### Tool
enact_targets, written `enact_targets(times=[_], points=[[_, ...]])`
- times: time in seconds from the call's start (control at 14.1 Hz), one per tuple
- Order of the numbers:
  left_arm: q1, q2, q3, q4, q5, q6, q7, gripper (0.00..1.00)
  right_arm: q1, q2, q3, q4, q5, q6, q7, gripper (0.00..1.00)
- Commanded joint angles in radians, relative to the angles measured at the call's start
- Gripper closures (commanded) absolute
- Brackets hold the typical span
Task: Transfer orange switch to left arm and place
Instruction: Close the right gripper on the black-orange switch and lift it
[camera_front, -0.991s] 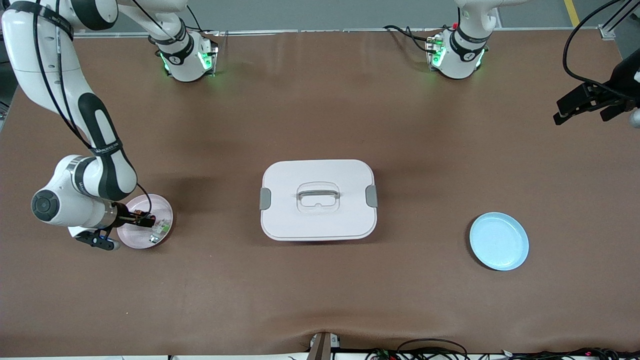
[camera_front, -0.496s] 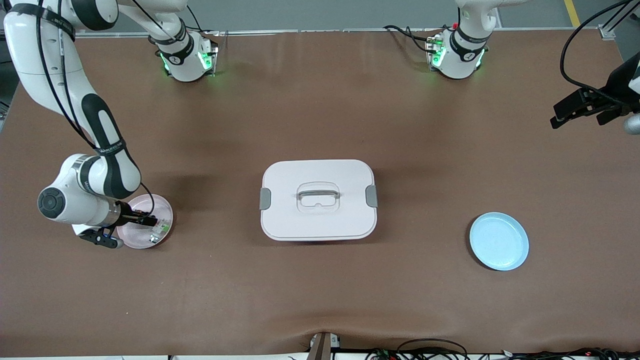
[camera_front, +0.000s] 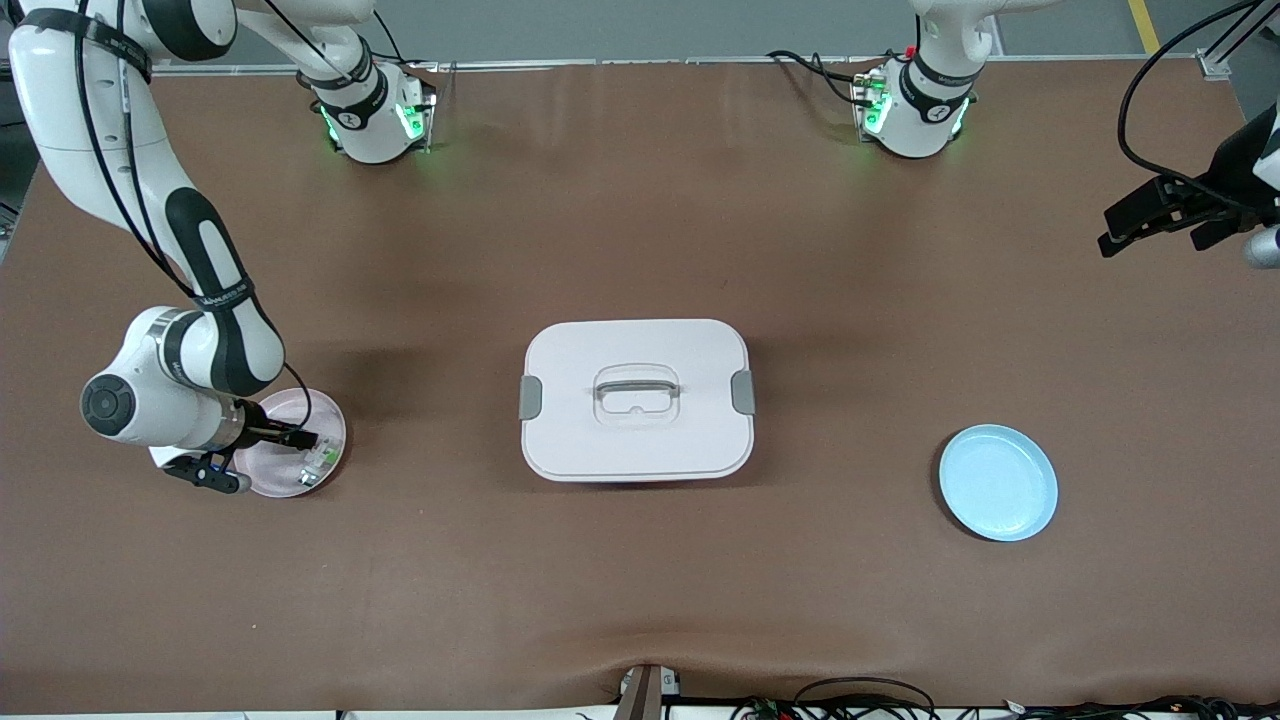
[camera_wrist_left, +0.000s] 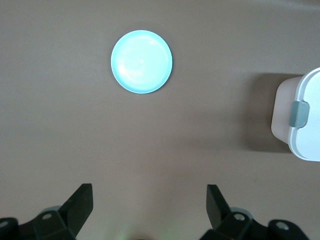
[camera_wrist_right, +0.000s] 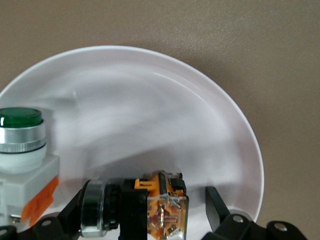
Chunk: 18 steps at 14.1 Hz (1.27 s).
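The orange switch (camera_wrist_right: 155, 207), black with an orange and clear end and a silver ring, lies on its side on the pink plate (camera_wrist_right: 150, 110). My right gripper (camera_wrist_right: 145, 212) is low over this plate, open, with one finger on each side of the switch. In the front view the right gripper (camera_front: 296, 439) is over the pink plate (camera_front: 300, 405) at the right arm's end of the table. The white box (camera_front: 637, 440) stands at the table's middle. My left gripper (camera_front: 1150, 215) is open and empty, high over the left arm's end, and waits; it shows open in its wrist view (camera_wrist_left: 148, 207).
A green-and-white part (camera_wrist_right: 22, 145) lies on the pink plate beside the switch, also seen in the front view (camera_front: 318, 458). A blue plate (camera_front: 998, 482) lies between the box and the left arm's end; the left wrist view shows it (camera_wrist_left: 141, 61) and a box corner (camera_wrist_left: 305, 120).
The right arm has shifted a little toward the box, its gripper staying over the pink plate. The left gripper has drifted slightly toward the table's middle.
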Motion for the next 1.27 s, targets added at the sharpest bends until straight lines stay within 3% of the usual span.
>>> enact_targets(times=[0.0, 0.21, 0.35, 0.64, 1.06, 1.2], points=[[0.0, 0.003, -0.003, 0.009, -0.013, 0.012, 0.019, 0.0, 0.002, -0.021, 0.0, -0.017, 0.011, -0.01, -0.011, 0.3], [-0.006, 0.006, -0.003, 0.009, -0.014, 0.044, 0.015, 0.0, 0.002, -0.026, 0.0, -0.015, 0.011, -0.022, -0.011, 0.66], [-0.006, 0.023, -0.004, 0.009, -0.014, 0.059, 0.012, 0.0, 0.004, -0.03, 0.001, -0.011, 0.011, -0.044, -0.011, 0.78], [-0.006, 0.024, -0.004, 0.009, -0.014, 0.061, 0.012, 0.0, 0.004, -0.072, 0.001, 0.005, 0.01, -0.114, -0.013, 0.8], [-0.006, 0.024, -0.006, 0.006, -0.016, 0.059, 0.012, 0.0, 0.017, -0.159, 0.014, 0.122, 0.014, -0.441, 0.003, 0.84], [-0.007, 0.024, -0.007, 0.004, -0.016, 0.059, 0.012, 0.0, 0.014, -0.165, 0.023, 0.19, 0.123, -0.571, 0.009, 0.84]])
